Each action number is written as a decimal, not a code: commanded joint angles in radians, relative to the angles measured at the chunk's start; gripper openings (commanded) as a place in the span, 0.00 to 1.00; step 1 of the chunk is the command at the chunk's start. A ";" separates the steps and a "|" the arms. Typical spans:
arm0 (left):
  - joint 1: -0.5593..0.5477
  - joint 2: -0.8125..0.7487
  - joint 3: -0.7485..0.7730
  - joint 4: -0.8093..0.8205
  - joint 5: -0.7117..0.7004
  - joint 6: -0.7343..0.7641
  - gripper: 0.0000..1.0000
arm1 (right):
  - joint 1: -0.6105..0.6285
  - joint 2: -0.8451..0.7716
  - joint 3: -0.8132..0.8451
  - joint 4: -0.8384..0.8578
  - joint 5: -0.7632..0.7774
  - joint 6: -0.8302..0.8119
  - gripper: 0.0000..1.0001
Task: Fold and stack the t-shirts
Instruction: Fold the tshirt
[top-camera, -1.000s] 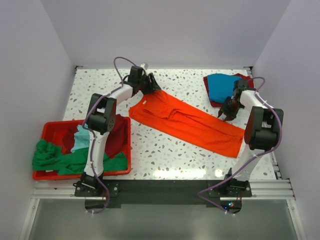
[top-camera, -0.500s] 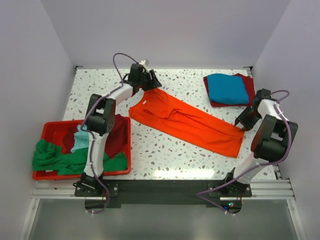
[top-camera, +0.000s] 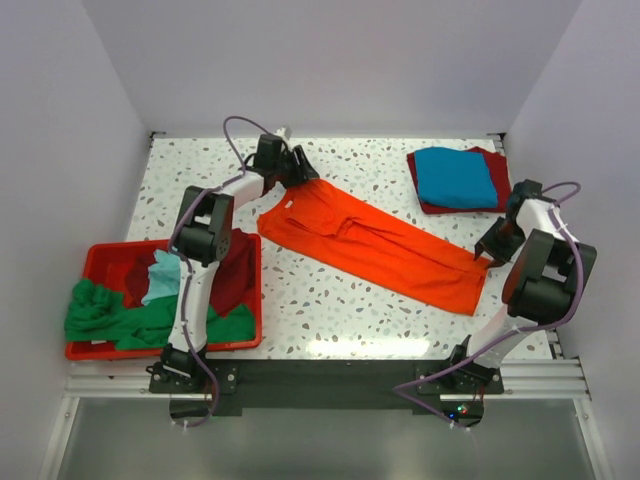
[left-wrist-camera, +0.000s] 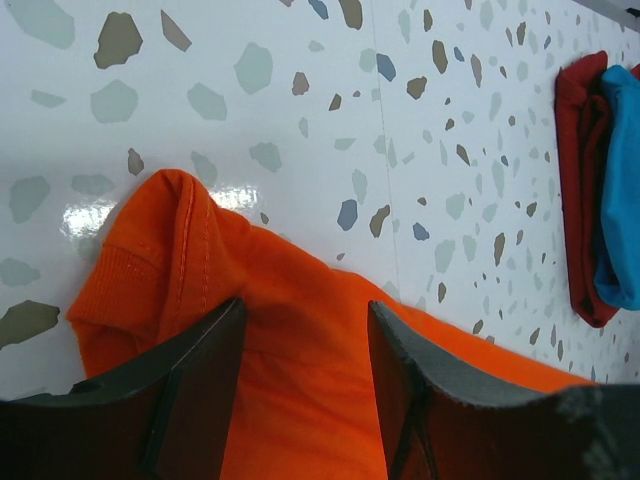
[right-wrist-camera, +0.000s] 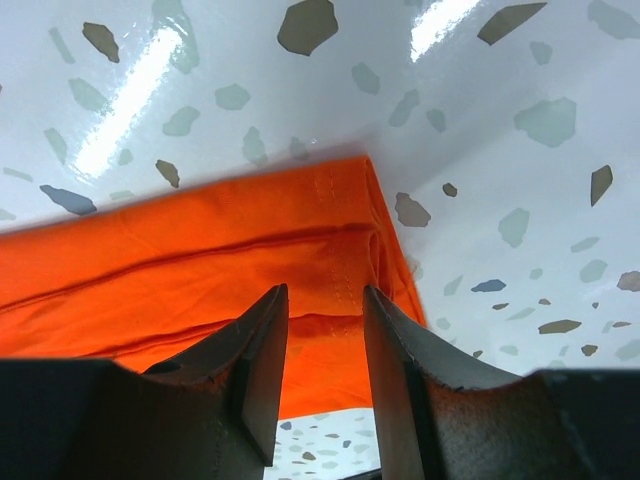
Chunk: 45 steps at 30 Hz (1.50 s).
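Step in hand: gripping orange t-shirt (top-camera: 380, 245), flat on tabletop (top-camera: 380, 165). Left fingers (left-wrist-camera: 200, 390) apart astride its shoulder end; right fingers (right-wrist-camera: 250, 380) apart over hem corner. Next: lower, clamp, fold over.

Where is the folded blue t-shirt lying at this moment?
In the top view, the blue t-shirt lies on a folded dark red t-shirt at the far right of the table, beyond the right gripper.

A robotics lab test cell: plain white walls (top-camera: 330, 60) enclose a speckled tabletop (top-camera: 380, 165) on aluminium rails (top-camera: 110, 382).
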 joint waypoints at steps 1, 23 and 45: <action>0.007 0.010 0.039 0.027 0.000 0.012 0.57 | -0.011 0.000 -0.009 -0.002 0.030 -0.015 0.40; 0.007 -0.019 0.023 0.005 -0.008 0.055 0.57 | -0.030 0.015 0.009 -0.002 0.031 -0.053 0.15; -0.076 -0.163 0.053 -0.091 -0.155 0.181 0.58 | -0.027 -0.201 -0.150 -0.044 0.024 -0.038 0.12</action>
